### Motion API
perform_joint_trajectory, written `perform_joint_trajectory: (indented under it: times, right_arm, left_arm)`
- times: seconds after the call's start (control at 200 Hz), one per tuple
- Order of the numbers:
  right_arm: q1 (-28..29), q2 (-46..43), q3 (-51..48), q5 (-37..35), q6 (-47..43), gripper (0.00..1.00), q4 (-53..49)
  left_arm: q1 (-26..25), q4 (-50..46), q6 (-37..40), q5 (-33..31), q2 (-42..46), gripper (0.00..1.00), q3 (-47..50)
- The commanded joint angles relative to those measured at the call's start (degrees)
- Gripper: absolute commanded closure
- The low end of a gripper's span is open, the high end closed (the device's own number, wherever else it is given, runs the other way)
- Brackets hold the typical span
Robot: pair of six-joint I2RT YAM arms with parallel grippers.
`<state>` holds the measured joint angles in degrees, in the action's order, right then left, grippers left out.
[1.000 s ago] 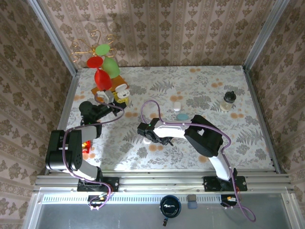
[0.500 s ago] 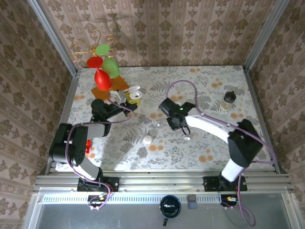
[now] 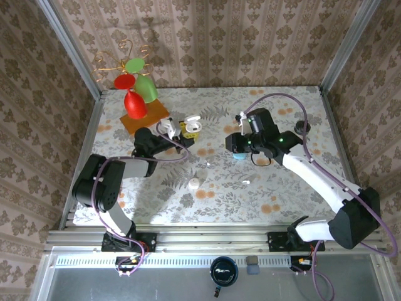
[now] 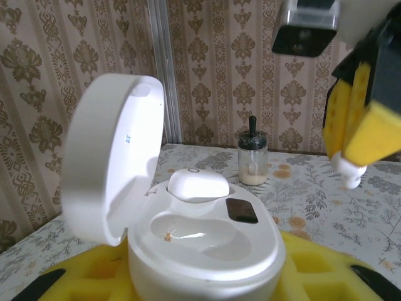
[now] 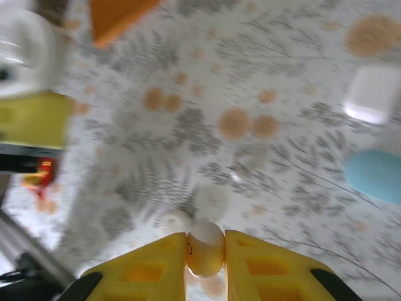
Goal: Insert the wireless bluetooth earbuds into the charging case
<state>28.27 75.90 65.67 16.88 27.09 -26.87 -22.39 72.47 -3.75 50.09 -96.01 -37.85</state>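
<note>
Closest to the arm bases, on the flowered table (image 3: 282, 188), lie small white bits (image 3: 195, 184): one rounded, one flatter, and a speck too tiny to make out.

Further in, the left gripper (image 3: 183, 129) has its yellow fingers closed against the base of the white case (image 4: 207, 251), whose lid stands open to the left. The fingers are cut off by the bottom edge of the left wrist view, so the contact itself is hidden. A seated earbud (image 4: 197, 185) rests in the case's farther pocket; the nearer pocket shows its glossy floor.

To the right, the right gripper (image 5: 205, 235) has its jaws nearly together, pinching a held earbud (image 5: 205, 251) between yellow fingers. Just its rounded end shows, with a small ring mark. From the left wrist camera this gripper hangs above and beyond the case, apart from it, cropped by the frame's right edge, the earbud's tip poking out below.

The right wrist view is smeared with blur. A closed white case (image 5: 374, 94) and a blue case (image 5: 379, 177) are readable there, the blue one cut by the right edge; from above it is half hidden under the right gripper.

Farther back stand a jar (image 4: 252, 160) with a dark stopper, partly behind the right arm's cable from above, and, at the far left, an orange block (image 3: 145, 117) bearing red and green shapes (image 3: 135, 103).
</note>
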Motion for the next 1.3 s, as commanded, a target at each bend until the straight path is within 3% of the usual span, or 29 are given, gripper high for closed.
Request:
perform_joint_trajectory:
  times: [0.0, 0.76, 1.295]
  right_arm:
    - [-0.08, -0.49, 0.78, 9.55, 2.25, 0.78, 5.25]
    - [2.84, 12.09, 13.52, 13.65, 1.86, 0.78, 12.17]
    - [3.54, 16.21, 14.80, 13.31, 2.46, 0.78, 12.65]
  left_arm:
    - [-1.34, 1.45, 2.65, -0.43, -0.64, 0.62, -1.87]
    - [-5.77, 1.54, 6.68, -3.02, -1.38, 0.63, -1.46]
    - [-6.17, 1.65, 5.46, -5.38, -0.89, 0.63, -1.28]
